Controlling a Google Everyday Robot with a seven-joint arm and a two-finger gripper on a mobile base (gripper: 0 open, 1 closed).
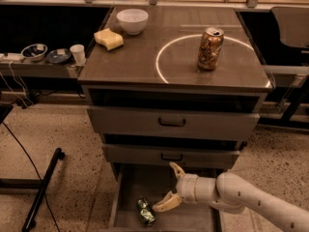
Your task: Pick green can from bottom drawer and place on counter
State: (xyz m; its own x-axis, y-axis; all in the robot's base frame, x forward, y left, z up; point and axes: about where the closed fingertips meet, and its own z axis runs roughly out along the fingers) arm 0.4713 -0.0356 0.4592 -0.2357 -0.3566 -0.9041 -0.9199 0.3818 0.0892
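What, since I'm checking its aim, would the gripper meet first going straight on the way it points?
Probably the green can: the open gripper points picture-left inside the bottom drawer, its lower finger nearly at the can. Depth is unclear; it might pass above it.

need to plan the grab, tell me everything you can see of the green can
The green can is small, with a green patterned label and silvery metal ends. It seems to lie on its side on the grey floor of the open bottom drawer, near the front. The tool hangs open just beside it, its lower finger close to the can; whether they touch cannot be told.
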